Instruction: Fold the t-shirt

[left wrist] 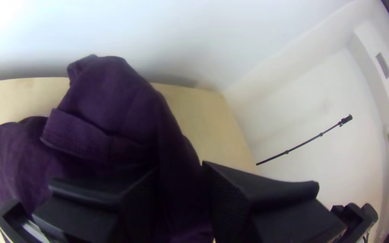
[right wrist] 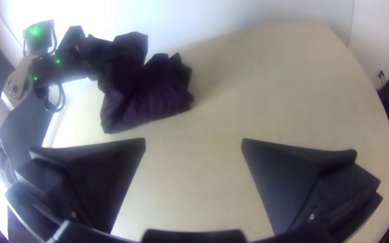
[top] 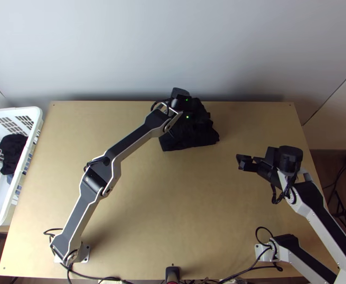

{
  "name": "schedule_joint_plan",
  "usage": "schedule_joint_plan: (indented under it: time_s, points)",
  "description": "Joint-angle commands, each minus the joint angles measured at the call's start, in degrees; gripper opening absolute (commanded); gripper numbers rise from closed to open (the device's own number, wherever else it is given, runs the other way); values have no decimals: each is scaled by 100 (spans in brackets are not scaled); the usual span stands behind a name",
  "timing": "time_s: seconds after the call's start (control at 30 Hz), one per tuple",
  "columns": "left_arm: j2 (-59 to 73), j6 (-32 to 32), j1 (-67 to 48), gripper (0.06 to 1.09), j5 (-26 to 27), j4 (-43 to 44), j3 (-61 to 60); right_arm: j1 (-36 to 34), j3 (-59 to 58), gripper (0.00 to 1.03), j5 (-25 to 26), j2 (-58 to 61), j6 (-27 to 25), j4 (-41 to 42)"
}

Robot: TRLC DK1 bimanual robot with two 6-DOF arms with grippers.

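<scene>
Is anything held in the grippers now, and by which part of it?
The left gripper holds the dark t-shirt by a raised, bunched part; whether this is sleeve, hem or collar cannot be told. The right gripper is open and holds nothing.

A light wooden table [top: 173, 213] is seen from above. A dark t-shirt [top: 194, 137] is bunched near the middle of its far edge, partly raised; black cables [top: 250, 269] are laid along the near edge.

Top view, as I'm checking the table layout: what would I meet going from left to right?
White basket, left arm's base, bunched dark t-shirt, right end effector.
</scene>
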Motion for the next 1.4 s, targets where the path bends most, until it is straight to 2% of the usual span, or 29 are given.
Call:
schedule_joint_plan:
  time_s: [0.0,0.03,0.13,0.2,0.27,0.3,0.5,0.8,1.1,1.37]
  points:
    - [32,307,-122,64,-109,40,49,112,-157,99,0,-15,107,146]
    - [49,447,-149,71,-144,5,49,121,-175,99,0,-15,107,172]
    - [102,720,-263,76,-258,-83,49,139,-219,99,0,-6,134,286]
    - [164,948,-333,94,-460,-171,49,165,-236,99,-9,-15,230,374]
    - [216,1071,-316,97,-478,-224,67,183,-227,99,-9,-15,239,392]
    - [225,1098,-298,103,-478,-285,75,183,-227,99,-9,-15,239,401]
    - [287,1968,-131,104,-873,-681,75,227,-263,99,-9,-24,239,409]
    - [-232,1933,484,104,-961,-1023,75,376,-280,99,-9,310,318,576]
    - [-1357,1564,976,104,-961,-1199,14,701,-280,99,-9,688,344,849]
    - [-2614,1722,1820,103,-759,-1806,-1621,402,-227,99,-9,1576,591,1614]
